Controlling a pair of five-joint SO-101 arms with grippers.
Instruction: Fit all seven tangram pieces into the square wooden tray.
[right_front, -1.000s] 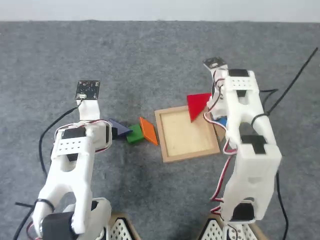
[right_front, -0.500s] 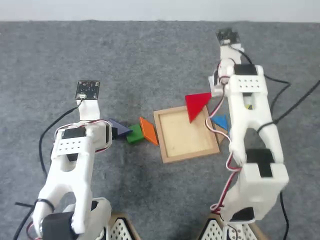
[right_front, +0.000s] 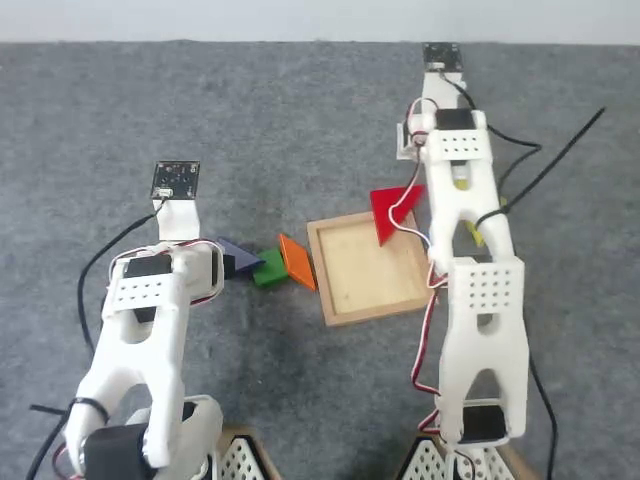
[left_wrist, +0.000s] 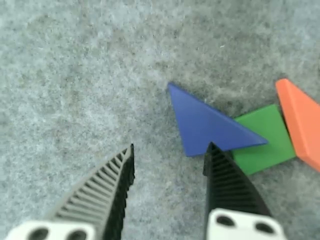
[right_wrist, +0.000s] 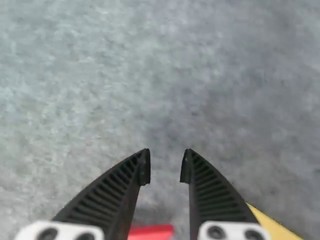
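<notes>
Right arm (right_front: 465, 200) has stretched a good bit farther out across the table (right_front: 300, 120) since a second ago. It now lies straight along the right edge of the wooden tray (right_front: 360, 275). The little light blue piece that was showing beside that edge is now covered by the arm. Left arm (right_front: 150, 300) hasn't budged, and neither have the pieces.

The right end effector (right_wrist: 165, 170) has its fingers a small gap apart with nothing between them, over bare grey table beyond the tray. At the edge of its own view you can catch a sliver of red and the corner of a yellow piece (right_wrist: 272, 222).

The red triangle (right_front: 388, 208) sits on the tray's far right corner, half on the rim and poking out past it, so it's not seated flat inside. One of the arm's wires runs across it. Apart from that triangle the tray holds nothing.

The left end effector (left_wrist: 170, 149) is partly open and holding nothing, just above the table next to the dark blue triangle (left_wrist: 205, 125). One fingertip lines up with that triangle's near edge. The triangle overlaps a green square (left_wrist: 265, 145), and the orange piece (left_wrist: 300, 120) comes right after, nearest the tray's left side. A black cable (right_front: 560, 180) trails off left of the arm.
</notes>
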